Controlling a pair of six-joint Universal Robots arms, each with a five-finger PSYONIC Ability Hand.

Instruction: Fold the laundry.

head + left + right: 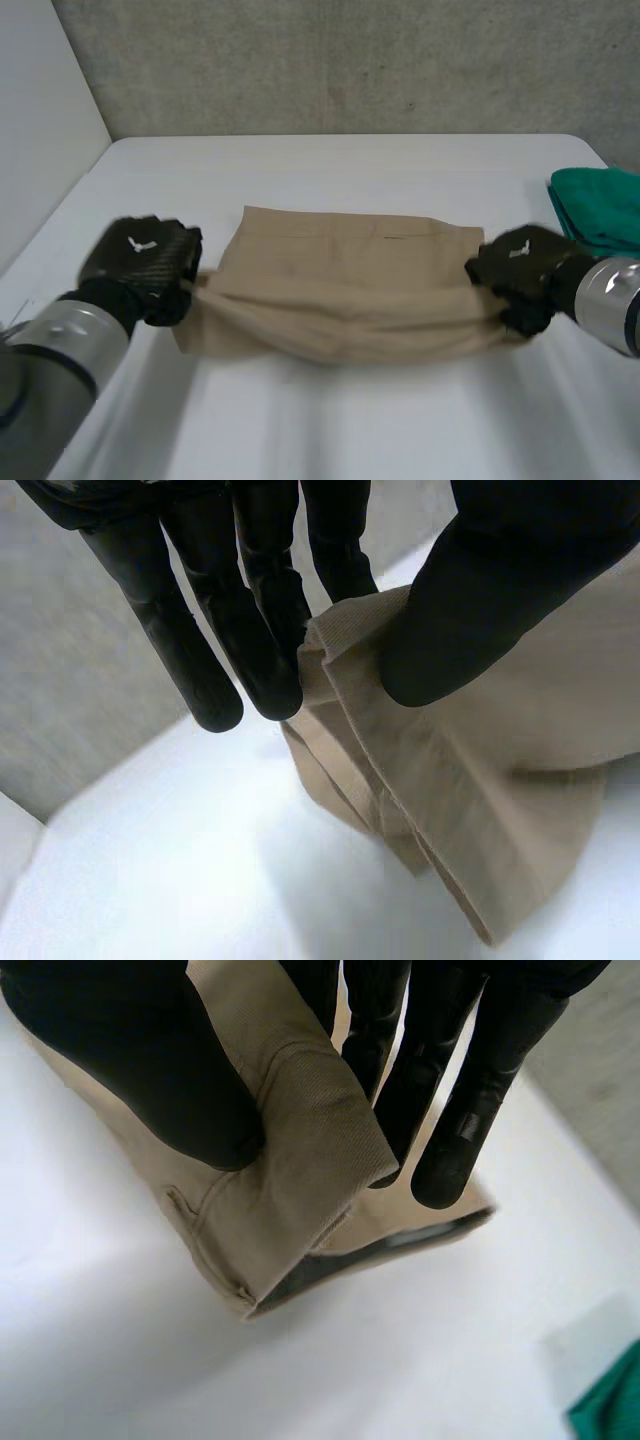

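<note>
Soft beige twill garment (pixel 350 262) sags above the white counter (pixel 330 170); left robot hand (pixel 140 262) and right robot hand (pixel 520 268) each pinch one end.

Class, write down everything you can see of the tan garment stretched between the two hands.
The tan garment is plain woven cloth with stitched seams and a thick hem. Its far part lies flat on the white table; its near edge is lifted and sags between the hands. The left hand pinches one end, the right hand the other, at a hemmed corner.
</note>
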